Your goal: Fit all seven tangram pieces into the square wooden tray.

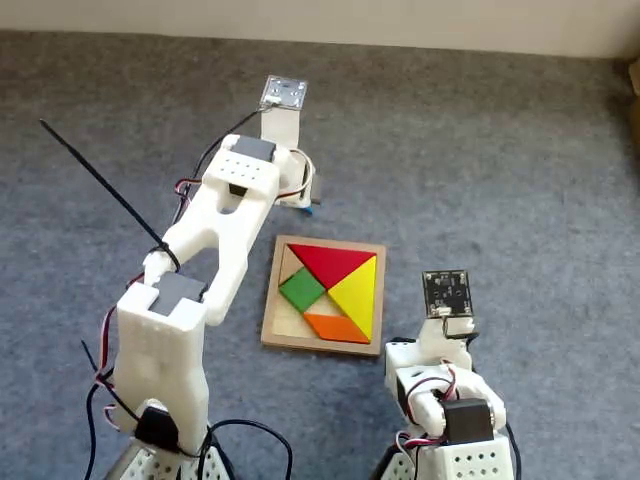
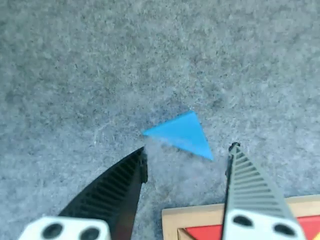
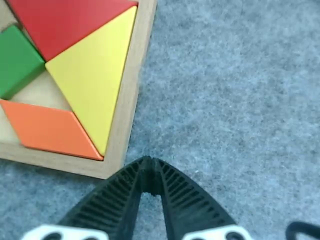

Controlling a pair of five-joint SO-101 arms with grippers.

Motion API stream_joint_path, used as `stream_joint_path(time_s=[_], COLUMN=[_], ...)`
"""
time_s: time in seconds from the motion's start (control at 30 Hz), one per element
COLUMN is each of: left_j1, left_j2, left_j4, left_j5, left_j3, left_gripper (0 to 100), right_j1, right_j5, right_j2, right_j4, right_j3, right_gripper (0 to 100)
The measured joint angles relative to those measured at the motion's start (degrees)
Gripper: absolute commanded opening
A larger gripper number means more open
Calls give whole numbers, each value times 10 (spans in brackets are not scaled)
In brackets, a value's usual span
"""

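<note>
The left arm is extended over the grey counter towards the far side of the tray. The left claw is spread wide, with nothing held. The blue triangle lies flat on the counter, outside the tray, just beyond the two claw tips and between their lines. The dark finger appears to stop just short of the triangle, though contact cannot be ruled out. In the high view, the triangle is largely hidden by the arm.

The square wooden tray is placed between the two arms. Four pieces are seated in it: a green square on the left, a red triangle at the far side, an orange parallelogram at the near side and a yellow triangle on the right. Bare wood is visible along the left side.

The right claw is pressed together on nothing, just beside the tray's near right corner.
</note>
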Motion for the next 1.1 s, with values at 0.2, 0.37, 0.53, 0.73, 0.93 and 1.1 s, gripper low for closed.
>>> stream_joint_path(time_s=[0.2, 0.37, 0.53, 0.73, 0.93, 1.1], left_j1=[-9, -26, -27, -38, -45, -60], left_j2=[41, 114, 178, 198, 198, 198], left_j4=[0, 0, 1, 64, 154, 199], left_j5=[0, 0, 0, 3, 3, 4], left_j3=[-34, -98, -176, -235, -251, -256], left_gripper=[259, 233, 127, 69, 67, 67], right_j1=[0, 0, 0, 0, 0, 0], right_j5=[0, 0, 0, 0, 0, 0], right_j2=[0, 0, 0, 0, 0, 0], right_j4=[0, 0, 0, 0, 0, 0], right_j3=[0, 0, 0, 0, 0, 0], right_gripper=[15, 15, 15, 15, 15, 15])
